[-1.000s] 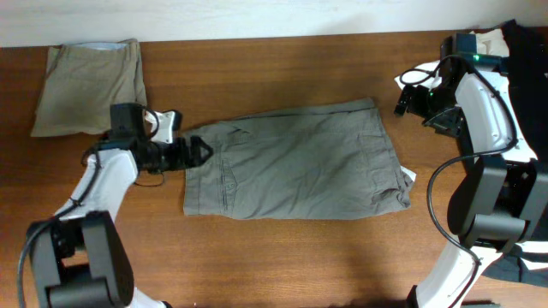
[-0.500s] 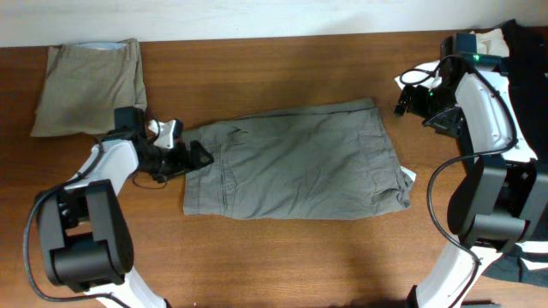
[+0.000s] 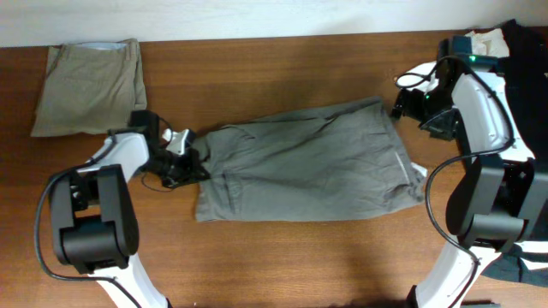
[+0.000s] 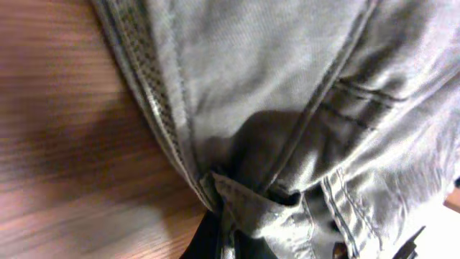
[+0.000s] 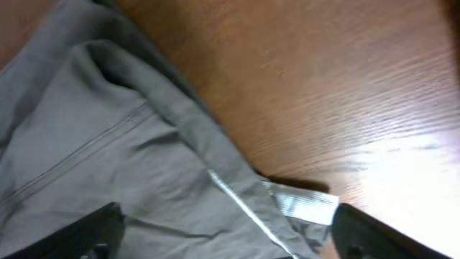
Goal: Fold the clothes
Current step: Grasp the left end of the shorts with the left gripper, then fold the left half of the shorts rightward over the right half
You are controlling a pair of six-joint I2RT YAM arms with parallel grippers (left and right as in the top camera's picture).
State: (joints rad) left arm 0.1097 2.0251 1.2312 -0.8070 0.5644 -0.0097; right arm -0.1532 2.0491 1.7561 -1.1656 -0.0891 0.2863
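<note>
The clothes in work are grey shorts (image 3: 308,167), spread wrinkled across the middle of the table. My left gripper (image 3: 192,160) is shut on the shorts' left edge, and in the left wrist view the hem (image 4: 241,208) is bunched between the dark jaws of the left gripper (image 4: 228,234). My right gripper (image 3: 413,103) hangs open over the shorts' top right corner. In the right wrist view the right gripper (image 5: 230,241) has its fingers (image 5: 93,232) wide apart over the grey cloth (image 5: 144,165) and a white label (image 5: 305,205), holding nothing.
A folded beige-khaki garment (image 3: 90,84) lies at the back left. A black garment (image 3: 527,43) and a pale one (image 3: 490,38) sit at the back right behind the right arm. Bare wood (image 3: 282,257) runs along the front.
My left gripper has moved down onto the shorts' left edge and shut on it. The shorts have shifted right and bunched at that edge. The right arm has barely moved.
</note>
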